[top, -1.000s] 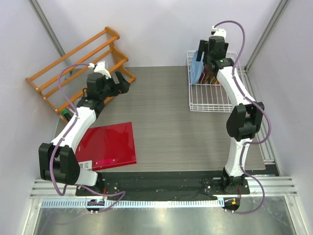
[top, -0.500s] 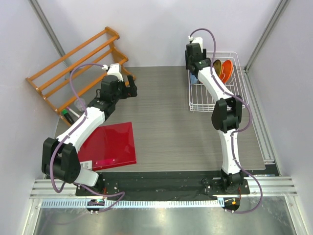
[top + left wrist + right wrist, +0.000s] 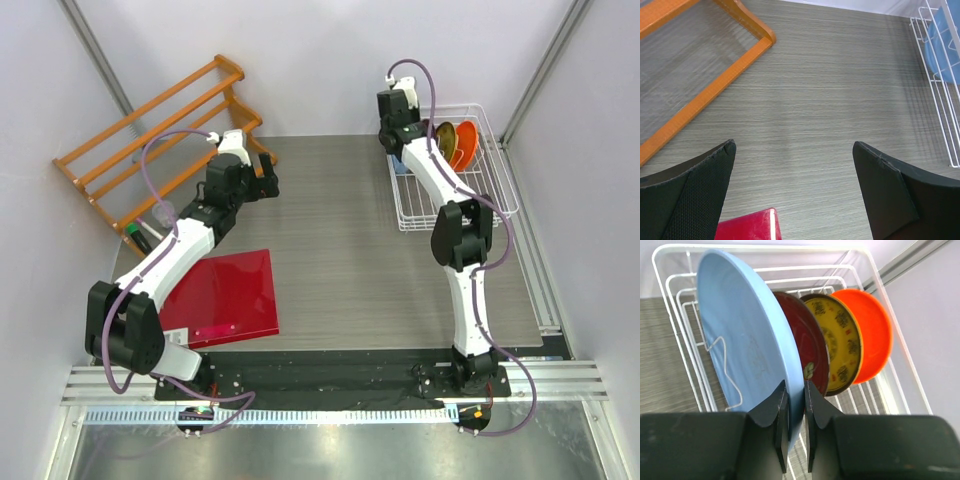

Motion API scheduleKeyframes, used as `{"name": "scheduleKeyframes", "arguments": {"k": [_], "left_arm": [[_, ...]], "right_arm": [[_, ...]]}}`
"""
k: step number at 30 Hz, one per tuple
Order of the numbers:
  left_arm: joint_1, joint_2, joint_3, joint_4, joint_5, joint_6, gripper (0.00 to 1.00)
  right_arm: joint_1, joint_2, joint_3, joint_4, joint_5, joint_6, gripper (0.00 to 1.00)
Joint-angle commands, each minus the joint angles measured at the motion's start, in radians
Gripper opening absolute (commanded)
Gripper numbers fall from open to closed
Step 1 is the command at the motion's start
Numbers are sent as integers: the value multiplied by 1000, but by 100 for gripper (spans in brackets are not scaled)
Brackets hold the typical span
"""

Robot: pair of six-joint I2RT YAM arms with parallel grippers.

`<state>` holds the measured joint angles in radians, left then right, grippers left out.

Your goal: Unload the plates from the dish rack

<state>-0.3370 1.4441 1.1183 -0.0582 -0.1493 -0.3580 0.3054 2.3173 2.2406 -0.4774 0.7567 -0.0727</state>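
The white wire dish rack holds the plates upright in a row: a large light blue plate, then a dark red floral one, a yellow patterned one and an orange one. My right gripper is shut on the near rim of the light blue plate, one finger on each face. From above, the right gripper sits at the left end of the rack. My left gripper hangs open over bare table, nothing between its fingers.
An orange wooden slatted rack stands at the back left, its foot close to my left gripper. A flat red square board lies near the front left. Grey walls close in both sides.
My right arm dipped and turned at the rack's left end and its jaws closed on the light blue plate's rim. The rack shifted slightly. My left arm reached a little toward the table's middle.
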Motion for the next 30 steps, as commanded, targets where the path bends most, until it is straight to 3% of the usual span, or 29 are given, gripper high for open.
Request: {"name": "scheduleKeyframes", "arguments": {"k": [1,5,11,19,25,30], "left_arm": [[-11,-1,12,11,-42,14,100],[-19,-1,20,-6,-81,19,99],[-20,-8,17,-11,-81,21,100],[-22,-45,-11,35,20,14,99],[-20,-47,-6,55,118,-32,99],[-20,-65,-72,214,214,-102,100]], "right_arm": [[58,-42,51,141,128,-134,1],[89,-52,44,223,258,-214,1],[106,-136,-19,293,328,-234,1],[152,-422,-228,283,251,-164,1],[195,-544,-318,117,51,31,1],[199,-659,-479,54,-196,183,1]]}}
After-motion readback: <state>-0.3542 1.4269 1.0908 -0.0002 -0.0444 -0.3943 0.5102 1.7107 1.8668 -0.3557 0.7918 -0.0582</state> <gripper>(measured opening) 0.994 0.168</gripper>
